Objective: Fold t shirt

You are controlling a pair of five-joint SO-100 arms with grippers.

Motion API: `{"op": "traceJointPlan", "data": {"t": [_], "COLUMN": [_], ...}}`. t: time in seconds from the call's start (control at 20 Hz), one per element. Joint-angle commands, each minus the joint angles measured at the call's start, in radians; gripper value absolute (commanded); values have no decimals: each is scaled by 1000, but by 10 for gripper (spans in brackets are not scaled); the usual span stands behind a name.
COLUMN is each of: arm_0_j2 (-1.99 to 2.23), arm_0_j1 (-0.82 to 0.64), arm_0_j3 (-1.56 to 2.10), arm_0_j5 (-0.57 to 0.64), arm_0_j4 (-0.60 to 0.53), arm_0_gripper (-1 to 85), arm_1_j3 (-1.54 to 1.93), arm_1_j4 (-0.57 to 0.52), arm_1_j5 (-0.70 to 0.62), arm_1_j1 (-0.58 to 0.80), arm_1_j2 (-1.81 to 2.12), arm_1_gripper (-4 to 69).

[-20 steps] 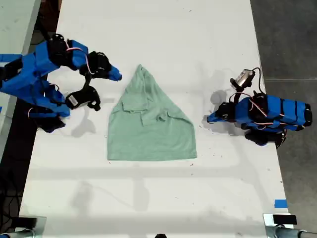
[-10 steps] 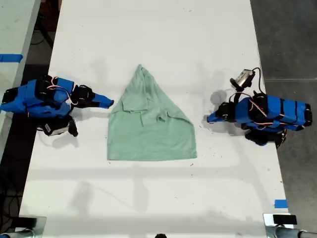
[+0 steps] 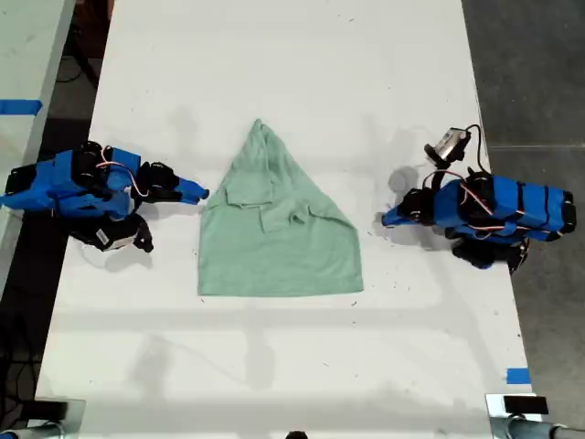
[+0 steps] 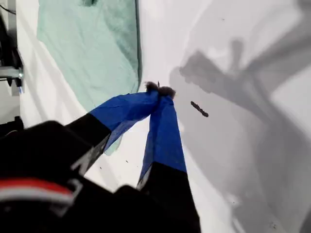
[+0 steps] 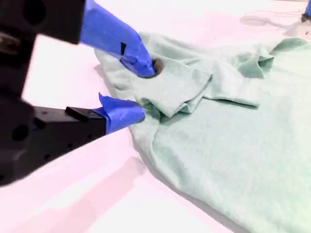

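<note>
Because the t shirt [image 3: 274,238] was thin, limp cloth, I judged it would weigh next to nothing, sag from any single pinch and drag its wrinkles along, so a corner of the straight hem or a doubled edge looked the soundest place to take hold. It lay flat in the middle of the white table [image 3: 274,82], between the two arms, narrowing to a point toward the exterior view's top, with its hem square toward the bottom. My second gripper [image 5: 136,90] sat at the shirt's edge on the exterior view's left, jaws parted, one tip over the cloth by a tucked-in sleeve [image 5: 194,87] and the other at the border; nothing was pinched. My first gripper [image 4: 159,90] rested near the opposite edge, apart from the cloth, its tips pressed together on nothing. How many layers lay beneath the upper folds could not be seen, and whether the upper tip actually touched the fabric was hard to tell. The first wrist view took in a hem corner, and the second the pointed end, partly behind a finger.
</note>
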Motion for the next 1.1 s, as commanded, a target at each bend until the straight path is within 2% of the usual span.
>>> {"op": "traceJointPlan", "data": {"t": [0.0,1.05], "arm_0_j2": [5,5], "arm_0_j1": [-60,-80], "arm_0_j3": [-9,-9], "arm_0_j5": [-9,-9], "arm_0_j4": [2,3], "arm_0_gripper": [120,120], "arm_1_j3": [55,55], "arm_1_j4": [-21,-18], "arm_1_j5": [-17,-12], "arm_1_j1": [-12,-14], "arm_1_j2": [17,17], "arm_1_gripper": [-4,-4]}}
